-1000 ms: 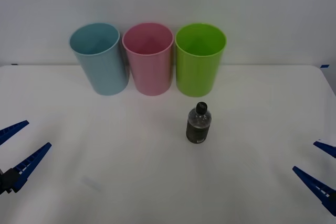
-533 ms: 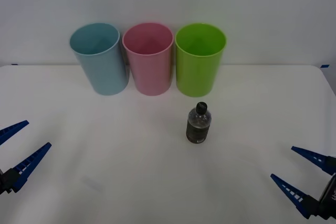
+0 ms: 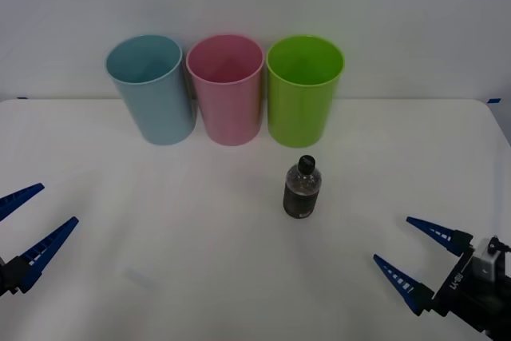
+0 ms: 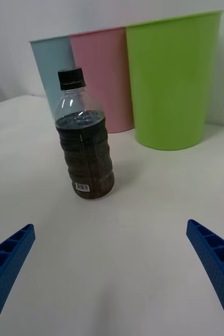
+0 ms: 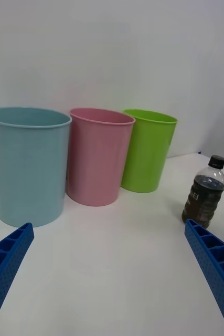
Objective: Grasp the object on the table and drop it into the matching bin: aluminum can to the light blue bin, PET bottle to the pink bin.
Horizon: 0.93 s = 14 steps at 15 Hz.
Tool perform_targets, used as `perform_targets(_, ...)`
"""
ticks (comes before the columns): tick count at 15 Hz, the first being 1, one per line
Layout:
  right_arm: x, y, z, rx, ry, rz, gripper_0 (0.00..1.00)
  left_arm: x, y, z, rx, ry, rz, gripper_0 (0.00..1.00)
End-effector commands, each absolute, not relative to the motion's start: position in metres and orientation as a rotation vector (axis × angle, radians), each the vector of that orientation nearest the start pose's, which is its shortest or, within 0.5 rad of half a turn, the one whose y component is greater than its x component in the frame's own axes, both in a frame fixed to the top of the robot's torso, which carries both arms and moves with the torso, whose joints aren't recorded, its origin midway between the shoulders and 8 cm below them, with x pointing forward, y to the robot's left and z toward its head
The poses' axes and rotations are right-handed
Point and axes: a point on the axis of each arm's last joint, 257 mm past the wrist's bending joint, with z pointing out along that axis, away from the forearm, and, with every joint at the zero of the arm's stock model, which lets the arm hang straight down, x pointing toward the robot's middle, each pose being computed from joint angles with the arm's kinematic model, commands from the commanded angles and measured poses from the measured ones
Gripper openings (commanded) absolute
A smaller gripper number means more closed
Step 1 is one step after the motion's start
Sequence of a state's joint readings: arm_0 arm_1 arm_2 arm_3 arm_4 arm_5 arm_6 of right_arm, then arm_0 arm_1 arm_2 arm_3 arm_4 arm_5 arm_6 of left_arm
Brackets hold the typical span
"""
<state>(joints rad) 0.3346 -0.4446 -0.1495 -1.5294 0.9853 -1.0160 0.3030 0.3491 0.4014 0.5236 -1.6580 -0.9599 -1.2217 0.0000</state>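
Fingers on the right gripper [image 3: 415, 265] are spread wide and have slid in from the bench [image 3: 200, 237] edge toward the PET bottle [image 3: 303, 189], so it's lining up a grab. Bottle stands upright just in front of the lime green bin [image 3: 303, 93], the pink bin [image 3: 226, 93] beside it. Path looks open. Left gripper [image 3: 32, 225] idles, fingers apart too.

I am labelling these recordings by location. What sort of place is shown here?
Probably a lab test bench for sorting waste: a plain white table against a bare wall, with three coloured bins, including the pink bin, and one PET bottle.
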Motion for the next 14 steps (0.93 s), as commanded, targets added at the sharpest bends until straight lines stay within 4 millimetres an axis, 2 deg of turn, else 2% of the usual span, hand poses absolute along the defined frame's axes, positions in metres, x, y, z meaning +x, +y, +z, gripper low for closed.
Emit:
perform_targets(1, 0.365, -0.229, -0.283, -0.602, 1.556, 0.55, 1.0, 0.342, 0.33, -0.169, 0.465, 1.441, -0.567, 1.0)
perform_targets(7, 0.389, -0.183, -0.285, -0.564, 1.539, 0.571, 1.0, 0.342, 0.33, -0.169, 0.465, 1.441, -0.567, 1.0)
perform_targets(10, 0.407, -0.168, -0.286, -0.552, 1.54, 0.529, 1.0, 0.342, 0.33, -0.169, 0.465, 1.441, -0.567, 1.0)
perform_targets(14, 0.422, -0.15, -0.289, -0.537, 1.554, 0.502, 1.0, 0.342, 0.33, -0.169, 0.465, 1.441, -0.567, 1.0)
